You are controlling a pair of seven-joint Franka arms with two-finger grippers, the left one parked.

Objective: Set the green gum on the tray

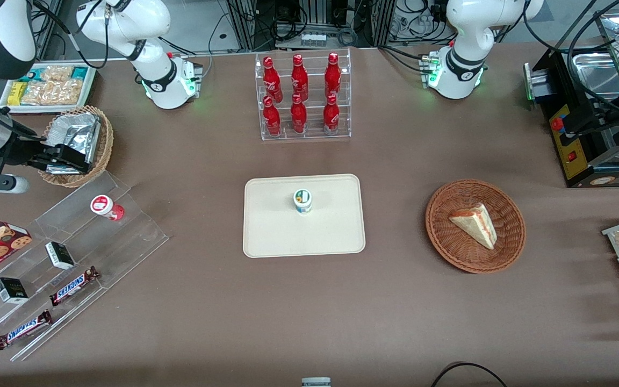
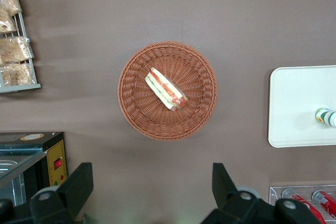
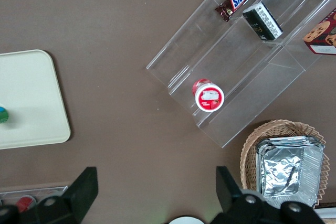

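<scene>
Now the green gum [image 1: 302, 201] stands upright near the middle of the tray [image 1: 266, 236], so the job looks done; the best thing is for the gripper [image 1: 62, 159], at the left edge of the front view over a wicker basket [image 1: 102, 156], to keep away and not bump it. Its fingers are spread apart and hold nothing. The gum is a small, smooth, round bottle, and the tray is flat, cream and smooth with rounded corners and a low rim.

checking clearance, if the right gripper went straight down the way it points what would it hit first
Likely bare table. The gripper, open, hangs above the table's working-arm end and looks down on brown tabletop between the tray and the clear stand. Depth is unclear.
</scene>
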